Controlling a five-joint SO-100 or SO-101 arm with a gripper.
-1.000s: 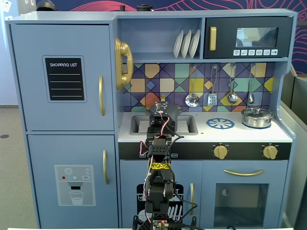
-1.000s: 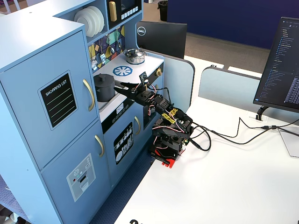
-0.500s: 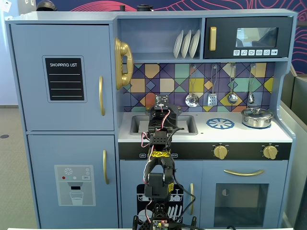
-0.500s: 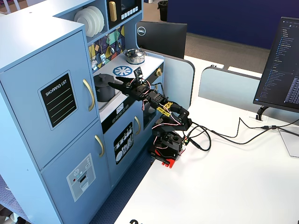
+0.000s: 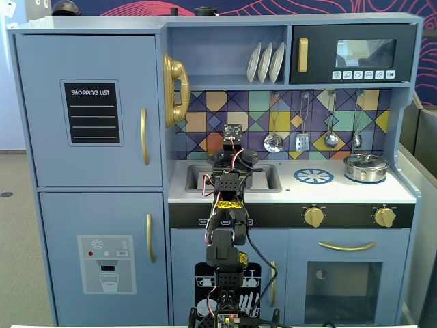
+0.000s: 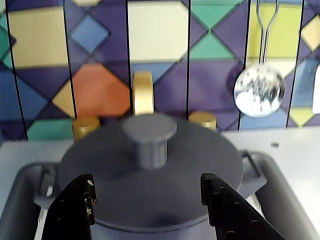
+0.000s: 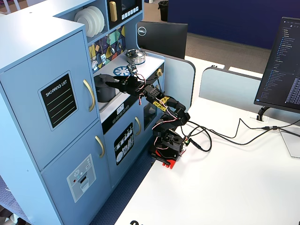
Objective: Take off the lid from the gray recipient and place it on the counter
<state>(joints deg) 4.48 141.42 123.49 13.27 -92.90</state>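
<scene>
The gray recipient (image 7: 103, 92) stands in the sink of the toy kitchen with the lid (image 6: 192, 162) on it. The lid is a flat dark gray disc with a center knob (image 6: 149, 136). In the wrist view my gripper (image 6: 146, 183) is open, just over the lid's near half. One black finger (image 6: 75, 210) is to the left and the other to the right, and the knob stands beyond the fingertips, untouched. From the side, the gripper (image 7: 112, 82) reaches over the pot's top. The white counter (image 5: 341, 193) stretches to the right of the sink.
A shiny silver pot (image 5: 366, 167) sits at the counter's right end, beside the blue burner ring (image 5: 313, 176). The gold faucet (image 6: 143, 92) rises just behind the gray pot. Utensils hang on the tiled backsplash, among them a skimmer (image 6: 258, 90). The sink rim (image 5: 272, 186) surrounds the pot.
The arm has lifted and stretched forward: the gripper went from close beside the pot up to just over the gray pot's lid. Pot and lid have not moved.
</scene>
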